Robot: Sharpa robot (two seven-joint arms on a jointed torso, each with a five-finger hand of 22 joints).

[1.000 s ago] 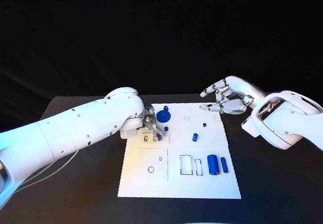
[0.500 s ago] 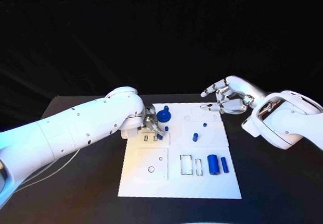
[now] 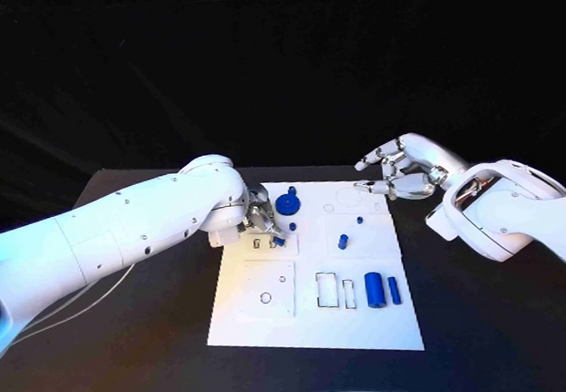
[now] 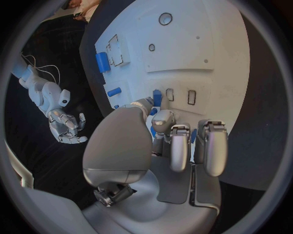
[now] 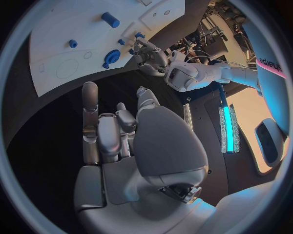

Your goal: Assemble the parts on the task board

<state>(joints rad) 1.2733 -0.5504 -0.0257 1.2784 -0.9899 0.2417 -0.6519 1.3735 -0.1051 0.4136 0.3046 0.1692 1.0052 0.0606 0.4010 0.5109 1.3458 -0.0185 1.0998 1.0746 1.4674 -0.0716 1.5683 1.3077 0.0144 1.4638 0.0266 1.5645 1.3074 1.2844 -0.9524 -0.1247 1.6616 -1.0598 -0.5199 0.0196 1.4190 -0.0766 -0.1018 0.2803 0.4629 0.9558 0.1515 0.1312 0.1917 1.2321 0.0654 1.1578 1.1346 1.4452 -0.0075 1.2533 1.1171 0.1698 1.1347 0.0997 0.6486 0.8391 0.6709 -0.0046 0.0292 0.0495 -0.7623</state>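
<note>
The left hand (image 3: 267, 223) pinches a small blue part (image 4: 156, 97) just over the rectangular slots (image 4: 181, 95) near the task board (image 3: 280, 320)'s left edge, and has edged slightly toward them since earlier. Seating the part likely needs careful alignment, then pressing. The right hand (image 3: 397, 173) hovers empty, fingers loosely curled, over the board's far right corner.

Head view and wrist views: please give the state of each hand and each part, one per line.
left hand: pinches a small blue part at the task board.
right hand: holds nothing, fingers apart, above the board's far corner.
blue cylinder: lies flat.
blue round part: on the board.
</note>
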